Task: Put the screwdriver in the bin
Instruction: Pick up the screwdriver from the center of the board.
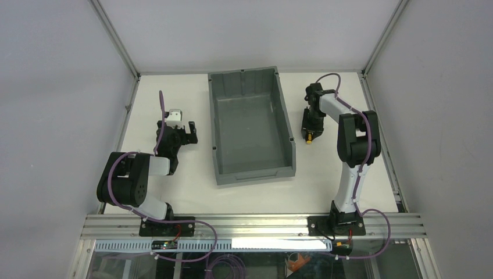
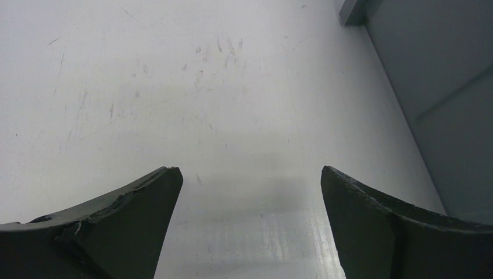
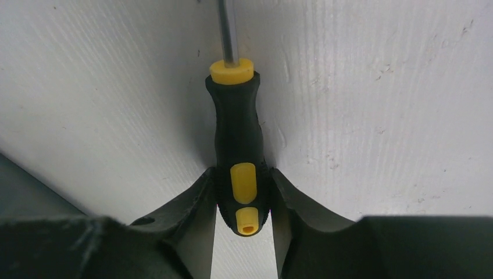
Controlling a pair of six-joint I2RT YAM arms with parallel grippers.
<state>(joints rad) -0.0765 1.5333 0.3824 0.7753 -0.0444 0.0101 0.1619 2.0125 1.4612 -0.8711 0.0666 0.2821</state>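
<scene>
- The left tool [image 1: 180, 135] is over the white table [image 1: 174, 192], at 9 o'clock from the bin.
- In the left wrist view, the left tool [image 2: 250, 174] is spread wide. Its two dark fingers [image 2: 134, 215] have nothing between them, only bare, scratched table [image 2: 174, 87].
- In that same view, a grey wall of the bin [image 2: 453, 116] shows at 3 o'clock.
- The bin [image 1: 256, 172] is big and grey and sits in the middle of the table, between the two arms. Its long sides run from 12 o'clock to 6 o'clock.
- The right tool [image 1: 309, 131] is just beside the bin, at 3 o'clock from it.
- The screwdriver [image 1: 309, 140] is outside the bin, in the right tool. Only a small yellow bit of it shows from the top.
- In the right wrist view, the right tool [image 3: 241, 174] pinches the screwdriver [image 3: 235, 128] near the back end of its black and yellow handle.
- The thin metal shaft points to 12 o'clock in that view, away from the tool.
- The screwdriver is close over the table [image 3: 378, 116]. I cannot tell if it touches.
</scene>
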